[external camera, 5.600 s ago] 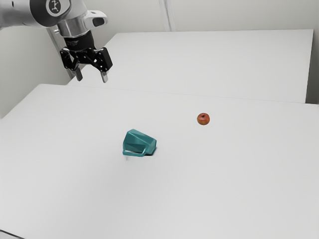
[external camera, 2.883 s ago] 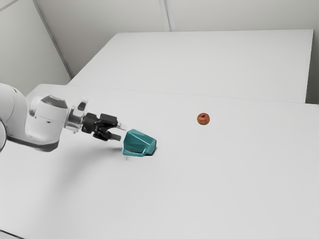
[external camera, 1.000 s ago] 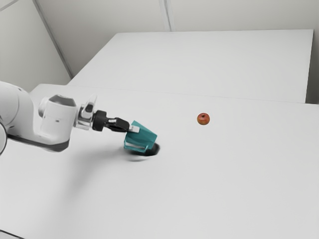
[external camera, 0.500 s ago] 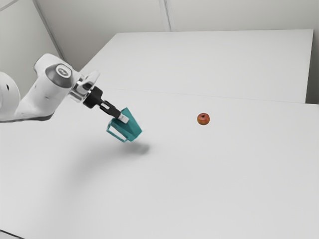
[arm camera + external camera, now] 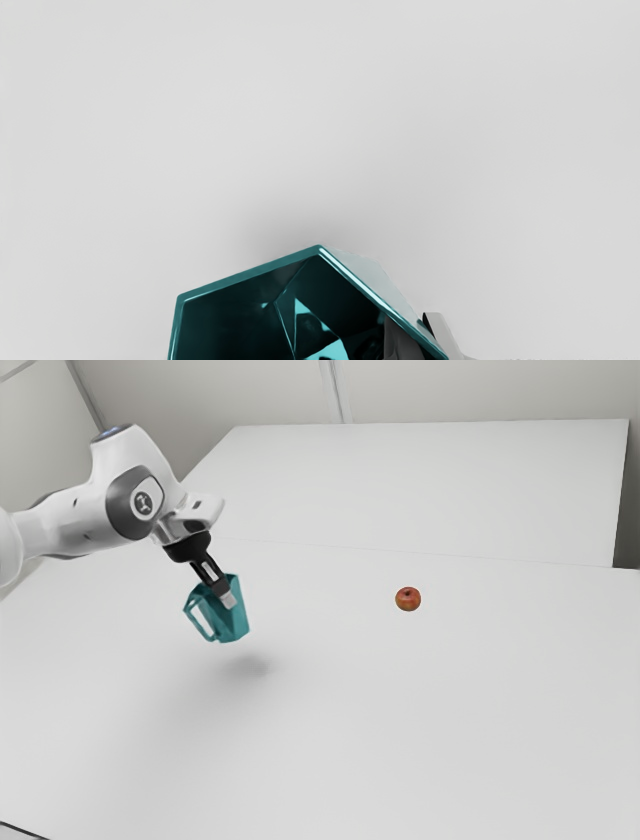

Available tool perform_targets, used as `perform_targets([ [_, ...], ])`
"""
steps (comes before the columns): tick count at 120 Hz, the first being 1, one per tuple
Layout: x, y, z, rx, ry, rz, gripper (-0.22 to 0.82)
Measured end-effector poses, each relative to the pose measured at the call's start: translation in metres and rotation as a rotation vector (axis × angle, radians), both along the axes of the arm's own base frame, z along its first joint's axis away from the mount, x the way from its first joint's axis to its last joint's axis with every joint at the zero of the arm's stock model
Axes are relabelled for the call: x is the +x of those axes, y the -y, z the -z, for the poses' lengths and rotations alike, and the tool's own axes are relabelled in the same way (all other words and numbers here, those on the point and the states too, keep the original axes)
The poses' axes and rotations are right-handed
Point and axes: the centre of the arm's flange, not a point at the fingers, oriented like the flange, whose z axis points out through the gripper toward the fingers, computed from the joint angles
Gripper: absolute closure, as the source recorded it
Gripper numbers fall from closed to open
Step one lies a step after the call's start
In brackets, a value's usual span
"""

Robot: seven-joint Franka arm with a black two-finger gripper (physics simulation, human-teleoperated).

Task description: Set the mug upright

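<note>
- The mug (image 5: 232,624) has been turned more upright and moved toward the exterior view's left
- Its wall is pinched by the gripper (image 5: 228,600), with one finger (image 5: 400,345) put inside
- It is held over the table (image 5: 400,720), a bit tipped (its shadow can be seen below)
- The red fruit (image 5: 408,599) has been left alone

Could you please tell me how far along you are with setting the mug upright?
Done: my end effector grips the mug by its wall, one finger inside, one outside. In hand: the mug hangs above the table, shadow apart below, opening upward but slightly tilted. Left, I'd say: levelling it, lowering it base-down, letting go.
</note>
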Motion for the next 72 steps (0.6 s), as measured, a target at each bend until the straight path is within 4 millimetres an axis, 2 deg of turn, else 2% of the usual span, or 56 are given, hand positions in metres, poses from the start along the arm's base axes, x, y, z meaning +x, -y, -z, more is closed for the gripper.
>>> perform_targets([
  [29, -0.019, 0.023, 0.017, 0.106, -0.006, -0.068, 0.79],
  [46, -0.028, 0.028, 0.036, 0.146, -0.007, -0.125, 0.79],
  [72, -0.037, 0.04, 0.049, 0.177, 0.022, -0.202, 0.79],
])
